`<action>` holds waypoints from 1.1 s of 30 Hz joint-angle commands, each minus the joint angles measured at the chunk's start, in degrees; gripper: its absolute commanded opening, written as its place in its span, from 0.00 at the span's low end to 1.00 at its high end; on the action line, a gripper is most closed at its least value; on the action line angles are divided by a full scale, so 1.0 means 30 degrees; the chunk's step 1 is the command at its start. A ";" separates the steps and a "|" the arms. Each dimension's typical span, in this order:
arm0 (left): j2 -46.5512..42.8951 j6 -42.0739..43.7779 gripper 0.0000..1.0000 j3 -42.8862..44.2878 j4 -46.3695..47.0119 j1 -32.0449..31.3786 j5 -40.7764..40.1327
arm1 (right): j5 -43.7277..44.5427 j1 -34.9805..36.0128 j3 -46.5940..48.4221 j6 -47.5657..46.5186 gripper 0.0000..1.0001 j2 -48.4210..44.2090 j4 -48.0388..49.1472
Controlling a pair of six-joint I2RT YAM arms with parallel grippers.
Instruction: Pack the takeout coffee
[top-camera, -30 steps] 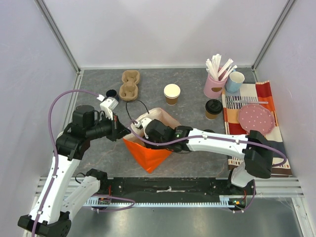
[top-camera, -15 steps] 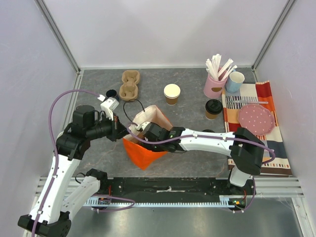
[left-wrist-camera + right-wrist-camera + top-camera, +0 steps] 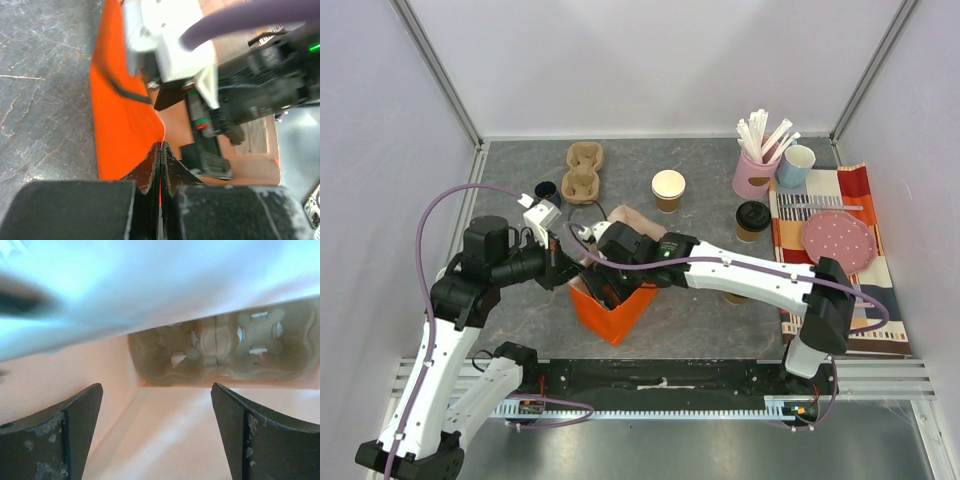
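The left gripper point(image 3: 160, 147) is clenched on the rim of the orange bag point(image 3: 120, 125), with the thin wall pinched flat between its jaws. The right gripper point(image 3: 156, 392) is released inside the bag, jaws spread wide around nothing. A pulp cup carrier point(image 3: 225, 347) lies just ahead of them, deep in the bag. The 3 kraft cups stand outside the bag, well beyond both pairs of jaws: the white-lidded cup point(image 3: 668, 190) and the two black-lidded cups point(image 3: 752, 220).

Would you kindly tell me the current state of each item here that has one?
orange bag: mouth open
left gripper: jaws shut on the orange bag's edge
right gripper: inside the bag, jaws open, empty
cup carrier: inside the bag, visible pockets empty
central kraft cup: standing, white lid on
right-hand kraft cups: standing, lids on
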 commanded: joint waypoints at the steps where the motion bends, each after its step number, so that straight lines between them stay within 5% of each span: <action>1: 0.0107 0.0915 0.02 0.0418 0.0250 -0.0244 0.1097 | 0.0021 0.0186 0.1223 0.0095 0.98 -0.1878 0.0761; 8: 0.0224 0.2027 0.02 0.0973 0.0221 -0.0479 0.1126 | 0.1222 0.0128 0.1749 -0.0138 0.98 -0.3372 0.0967; 17: -0.0479 0.7621 0.02 0.2263 -0.0014 -0.1181 0.1101 | 0.3476 -0.0487 0.1369 0.1268 0.98 -0.7354 0.1230; 33: -0.2120 1.2717 0.02 0.2352 -0.1095 -0.2500 0.1214 | 0.3625 -0.2594 -0.1706 0.2761 0.98 -1.1106 0.2226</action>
